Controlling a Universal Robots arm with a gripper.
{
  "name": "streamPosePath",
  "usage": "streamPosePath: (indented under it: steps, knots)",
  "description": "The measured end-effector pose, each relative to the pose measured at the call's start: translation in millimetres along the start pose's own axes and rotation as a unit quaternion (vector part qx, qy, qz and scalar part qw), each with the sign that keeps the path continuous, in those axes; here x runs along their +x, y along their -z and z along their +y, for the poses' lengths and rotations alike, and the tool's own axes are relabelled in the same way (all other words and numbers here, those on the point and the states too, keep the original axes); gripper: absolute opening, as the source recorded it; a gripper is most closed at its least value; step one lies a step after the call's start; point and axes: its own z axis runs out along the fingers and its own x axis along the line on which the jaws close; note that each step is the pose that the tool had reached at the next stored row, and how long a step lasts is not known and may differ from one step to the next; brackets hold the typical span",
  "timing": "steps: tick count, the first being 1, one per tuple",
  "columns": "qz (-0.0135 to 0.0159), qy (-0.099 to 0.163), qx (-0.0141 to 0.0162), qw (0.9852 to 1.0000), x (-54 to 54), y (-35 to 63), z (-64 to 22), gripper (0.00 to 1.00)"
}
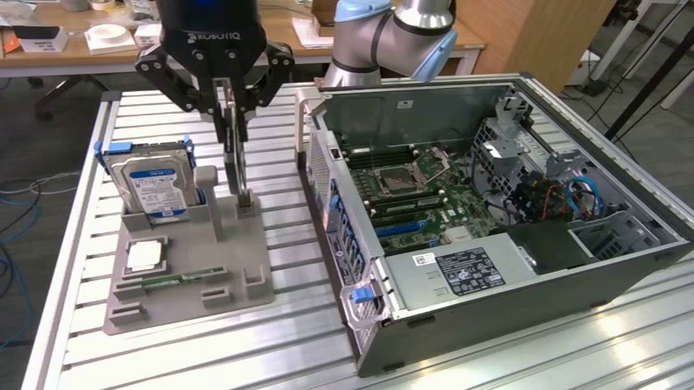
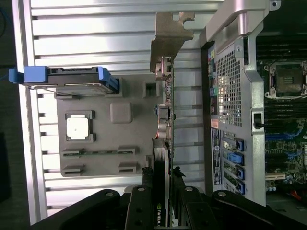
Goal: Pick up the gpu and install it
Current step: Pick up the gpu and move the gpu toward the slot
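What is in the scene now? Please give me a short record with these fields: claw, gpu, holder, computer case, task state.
claw: above the gray holder, closed on the upper part of the gpu
gpu: upright on its edge, lower end at the holder's slot; cannot tell if it is lifted
holder: also carries a blue-framed hard drive, a processor chip and a memory stick
computer case: open, at the exterior view's right, motherboard exposed
task state: gpu gripped, not installed
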Motion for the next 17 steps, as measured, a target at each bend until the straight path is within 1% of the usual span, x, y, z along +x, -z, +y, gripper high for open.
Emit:
streamPosePath:
  steps: [17]
  knots:
    - [0.0000,0.000,0.0000,1.0000,-0.3,13.1,0.4,0.26]
